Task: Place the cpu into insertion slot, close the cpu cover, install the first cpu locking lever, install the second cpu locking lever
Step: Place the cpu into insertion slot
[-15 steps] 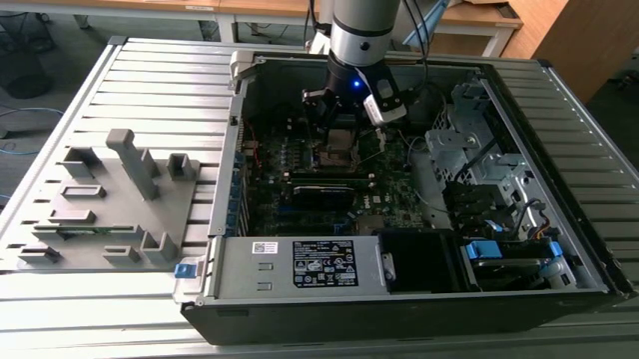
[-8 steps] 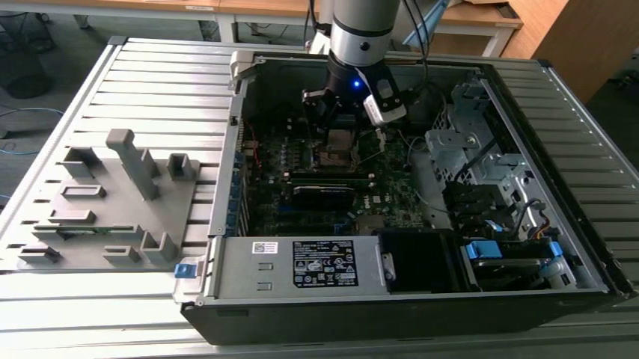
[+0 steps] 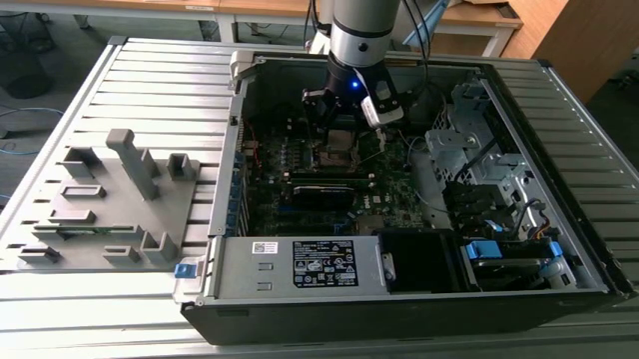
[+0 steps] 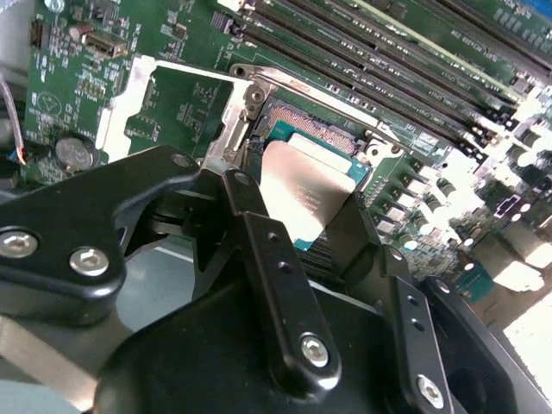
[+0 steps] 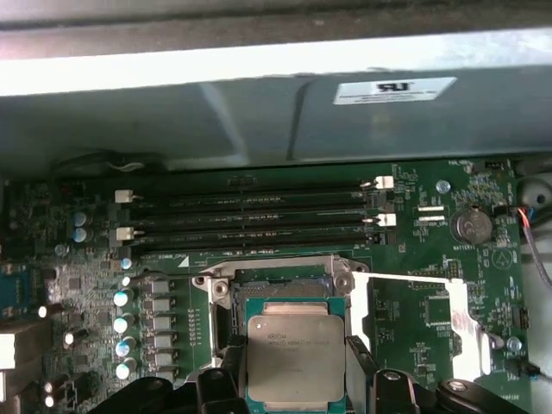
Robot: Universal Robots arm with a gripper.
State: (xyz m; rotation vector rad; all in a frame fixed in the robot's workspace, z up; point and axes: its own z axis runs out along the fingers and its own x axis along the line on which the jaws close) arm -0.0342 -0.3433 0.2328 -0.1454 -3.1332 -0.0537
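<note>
Silver-grey cpu [image 5: 296, 355] sits pinched btwn part-open fingers [image 4: 246, 211], just over the insertion slot [image 5: 280, 285]; cpu cover [image 5: 405, 281] lies flipped open beside the slot. Risk imo: any tilt/offset vs slot could bend pins.

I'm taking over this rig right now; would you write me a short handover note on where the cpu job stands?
The gripper is part open, holding the cpu.
The cpu sits between the fingers at the insertion slot, covering part of it in both wrist views. I cannot tell whether it is seated.
The cpu cover is swung open and lies flat beside the slot.
Done: the cpu is at the slot.
Left: release the cpu in the slot, close the cover, and do both lever steps.
</note>
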